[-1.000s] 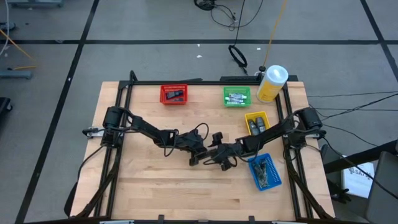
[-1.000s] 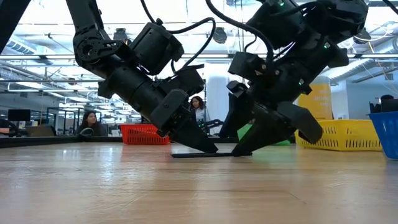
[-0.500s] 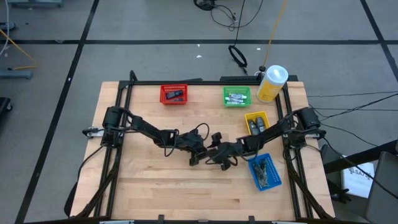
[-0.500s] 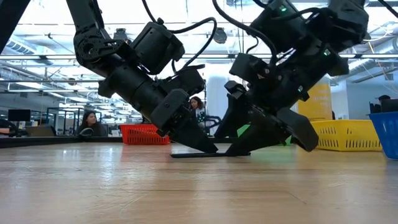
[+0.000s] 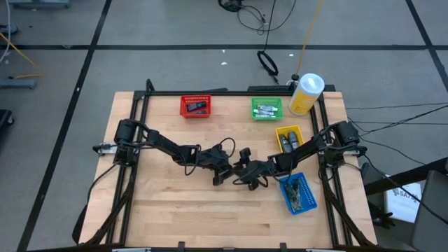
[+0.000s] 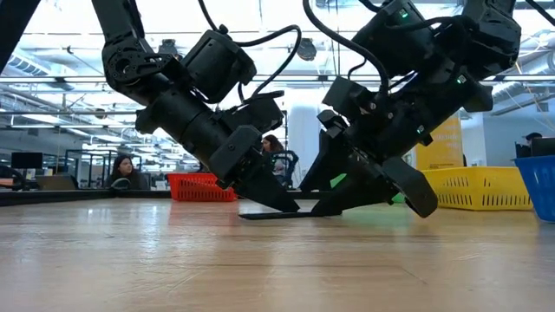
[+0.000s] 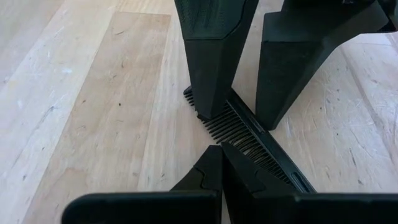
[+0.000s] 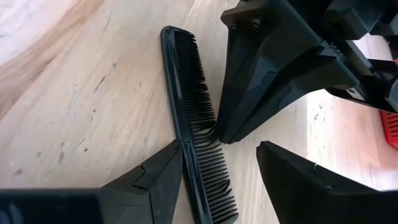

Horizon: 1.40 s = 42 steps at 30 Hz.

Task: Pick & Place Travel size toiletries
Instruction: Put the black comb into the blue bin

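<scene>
Wooden table point(image 5: 161, 210), near its middle: black comb point(image 8: 193, 124) lying flat, teeth pinned under the closed left gripper point(image 7: 219, 149), straddled by the parted right gripper point(image 8: 221, 149); likely to skid or pivot free, or crowded fingertips to clash.

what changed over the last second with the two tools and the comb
The right tool narrowed its fingers around the black comb and shifted slightly toward the left tool. The left tool stayed shut, tip pressed on the comb, which still lies flat on the table.
</scene>
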Motion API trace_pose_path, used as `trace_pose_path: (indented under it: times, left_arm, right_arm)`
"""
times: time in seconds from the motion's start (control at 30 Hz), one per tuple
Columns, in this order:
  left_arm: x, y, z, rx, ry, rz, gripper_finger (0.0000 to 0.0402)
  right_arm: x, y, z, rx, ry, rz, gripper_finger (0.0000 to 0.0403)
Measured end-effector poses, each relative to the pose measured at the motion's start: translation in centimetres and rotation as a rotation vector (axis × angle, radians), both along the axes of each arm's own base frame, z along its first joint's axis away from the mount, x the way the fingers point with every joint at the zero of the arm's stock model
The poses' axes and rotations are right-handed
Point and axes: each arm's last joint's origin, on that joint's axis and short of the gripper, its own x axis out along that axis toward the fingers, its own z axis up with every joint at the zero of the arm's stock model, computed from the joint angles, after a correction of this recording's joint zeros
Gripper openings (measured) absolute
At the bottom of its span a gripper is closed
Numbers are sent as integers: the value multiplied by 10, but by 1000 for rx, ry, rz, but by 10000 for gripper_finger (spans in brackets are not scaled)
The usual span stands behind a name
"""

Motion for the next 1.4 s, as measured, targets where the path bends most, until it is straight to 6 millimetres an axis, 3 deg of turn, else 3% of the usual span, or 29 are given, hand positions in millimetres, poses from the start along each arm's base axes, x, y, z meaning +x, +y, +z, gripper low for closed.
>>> trace_pose_path:
  times: [0.37,0.93,1.4]
  left_arm:
    - [0,0,0,3,0,-2,0]
    - [0,0,0,5,-5,-7,1]
    - [2,0,2,23,-25,1,1]
  right_arm:
    - [6,-1,8,12,-89,-31,199]
    - [5,-24,2,145,-20,-29,198]
    - [4,-22,3,193,-13,-27,198]
